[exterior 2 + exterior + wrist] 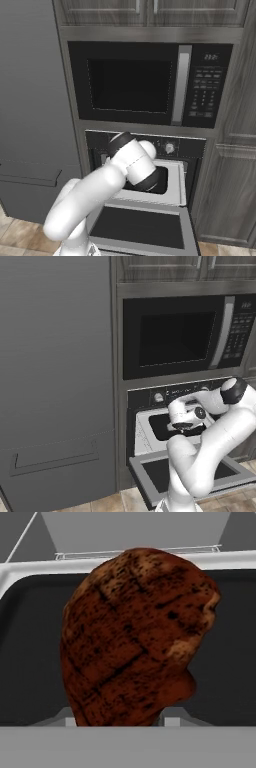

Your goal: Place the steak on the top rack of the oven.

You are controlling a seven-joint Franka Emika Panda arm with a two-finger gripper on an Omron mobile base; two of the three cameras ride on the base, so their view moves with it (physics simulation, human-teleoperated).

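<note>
The steak (132,639) stands upright, gripped at its base between the fingers (67,717), above the top rack (30,572).

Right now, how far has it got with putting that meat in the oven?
Done: the oven door is dropped open and the top rack is pulled out. In hand: the hand view shows the steak filling the frame just ahead of the gripper, over the rack's dark centre, so it seems to be held above it. Left: lowering it onto the rack, letting go and pulling the arm back.
</note>
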